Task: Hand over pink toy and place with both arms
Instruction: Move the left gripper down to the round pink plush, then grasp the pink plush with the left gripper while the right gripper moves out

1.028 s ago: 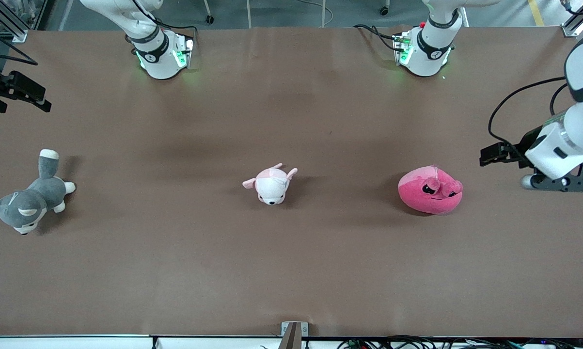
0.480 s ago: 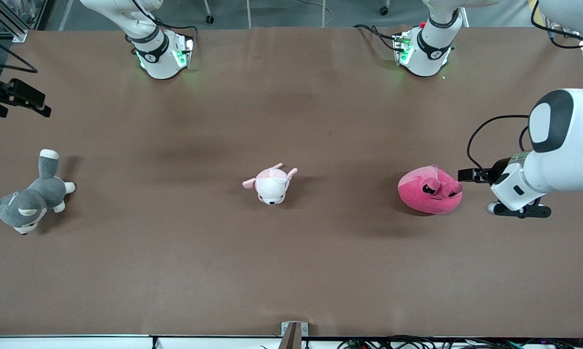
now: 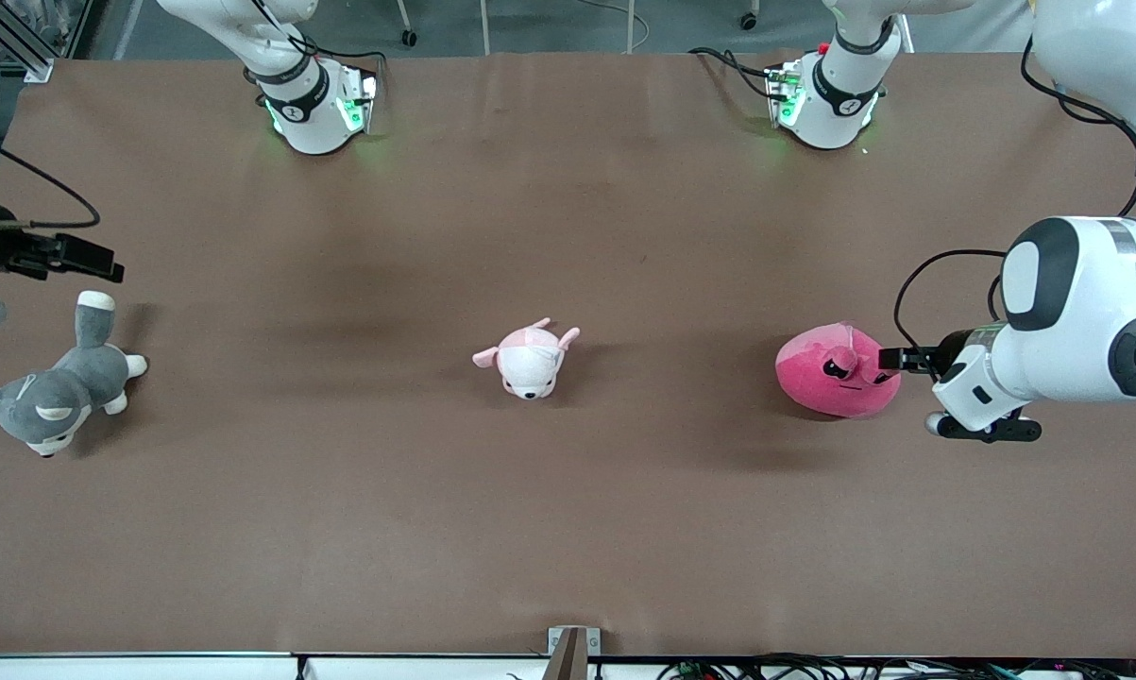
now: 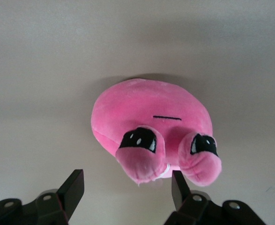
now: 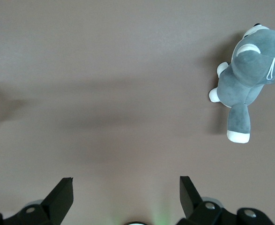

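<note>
I'm bringing the left claw, fingers spread around nothing yet, down towards the pink toy resting on the surface (a second ago it hung higher), so grasping looks next. Right claw, spread, is shifting over the grey husky. Three plush toys, counting the pale puppy.

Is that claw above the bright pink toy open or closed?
Open: the left gripper has its fingers spread apart, and the pink toy sits untouched before them.
</note>
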Tool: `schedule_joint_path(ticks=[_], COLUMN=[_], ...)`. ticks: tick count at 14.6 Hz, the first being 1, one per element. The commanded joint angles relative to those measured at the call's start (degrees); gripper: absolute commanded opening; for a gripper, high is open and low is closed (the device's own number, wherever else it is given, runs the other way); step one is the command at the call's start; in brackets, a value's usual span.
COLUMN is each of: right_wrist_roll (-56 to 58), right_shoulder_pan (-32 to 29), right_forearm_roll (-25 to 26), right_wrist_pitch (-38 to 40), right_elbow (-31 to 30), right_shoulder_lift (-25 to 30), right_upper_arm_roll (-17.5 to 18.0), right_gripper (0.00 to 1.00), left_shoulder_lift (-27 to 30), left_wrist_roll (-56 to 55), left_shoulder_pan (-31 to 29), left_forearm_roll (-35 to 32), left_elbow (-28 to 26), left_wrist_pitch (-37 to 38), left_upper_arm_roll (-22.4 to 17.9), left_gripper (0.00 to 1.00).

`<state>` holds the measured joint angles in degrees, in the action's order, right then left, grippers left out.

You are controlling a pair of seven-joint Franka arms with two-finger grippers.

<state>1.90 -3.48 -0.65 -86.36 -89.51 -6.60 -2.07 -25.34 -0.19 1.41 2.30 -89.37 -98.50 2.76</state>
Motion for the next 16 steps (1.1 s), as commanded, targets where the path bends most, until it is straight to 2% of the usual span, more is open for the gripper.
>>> schedule_joint_path(ticks=[1, 6, 12, 16], right_wrist_roll=[0.47, -0.58, -6.2, -12.97], right_shoulder_pan=[-0.3, 0.58, 1.89, 3.92], right_forearm_roll=[3.36, 3.29, 3.11, 3.11], right_wrist_pitch=[-2.57, -2.14, -1.53, -0.74], right_elbow=[1.26, 0.47, 0.47, 0.47], right_shoulder_lift=[-1.48, -1.31, -1.31, -1.13], right_upper_arm_roll=[0.76, 1.02, 1.2, 1.2], right_gripper=[1.0, 1.0, 1.0, 1.0], left_shoulder_lift=[-1.28, -2.34, -3.3, -3.31], left_wrist_roll=[-0.95, -1.39, -1.39, -1.39], left_shoulder_pan=[-0.01, 0.08, -0.1, -0.1], left_forearm_roll=[1.91, 3.86, 3.77, 3.68], left_elbow=[0.43, 0.34, 0.25, -0.1], left_wrist_pitch=[-1.25, -2.31, -2.31, -2.31], left_upper_arm_roll=[0.05, 0.05, 0.05, 0.05], left_gripper=[0.83, 0.83, 0.78, 0.66])
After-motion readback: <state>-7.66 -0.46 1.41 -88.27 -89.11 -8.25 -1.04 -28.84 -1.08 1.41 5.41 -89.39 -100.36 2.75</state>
